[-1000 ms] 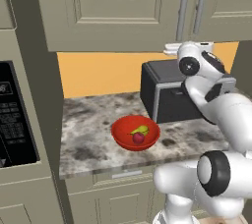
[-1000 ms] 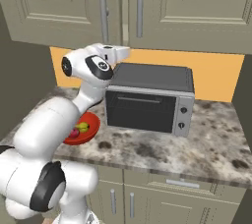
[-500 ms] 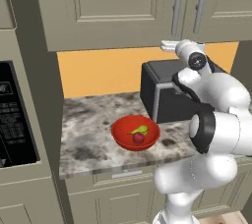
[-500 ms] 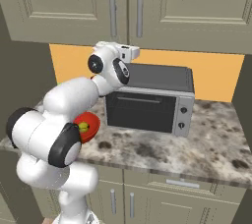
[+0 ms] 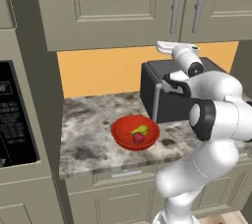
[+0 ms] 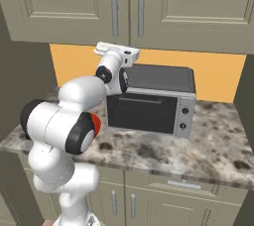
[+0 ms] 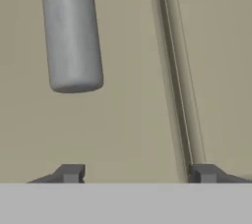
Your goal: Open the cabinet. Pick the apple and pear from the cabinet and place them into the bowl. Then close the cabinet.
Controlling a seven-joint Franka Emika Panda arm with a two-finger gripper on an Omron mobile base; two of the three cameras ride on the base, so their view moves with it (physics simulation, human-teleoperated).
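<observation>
The cabinet (image 5: pixel 113 7) is shut, both doors flush and their grey bar handles (image 5: pixel 176 5) side by side. On the counter sits the red bowl (image 5: pixel 121 130), holding the dark-red apple (image 5: pixel 138 138) and the yellow-green pear (image 5: pixel 140 130). My hand (image 5: pixel 170 47) hovers just under the cabinet's lower edge, over the oven; it is also visible from the right (image 6: pixel 115 49). In the hand view my gripper (image 7: pixel 138 174) faces the door close up, open and holding nothing. One handle's lower end (image 7: pixel 71 46) sits above its left fingertip, and the door seam (image 7: pixel 174 85) runs above the right one.
A black toaster oven (image 6: pixel 149 106) stands on the marble counter (image 5: pixel 88 134) right of the bowl, under my hand. A black wall oven panel (image 5: pixel 15 115) fills the tall unit on the left. Lower cabinet doors and drawers (image 6: pixel 163 195) run below the counter.
The arm has folded up, its elbow swinging in toward the oven. The hand has edged slightly left beneath the cabinet doors. The fruit and the bowl have stayed put.
</observation>
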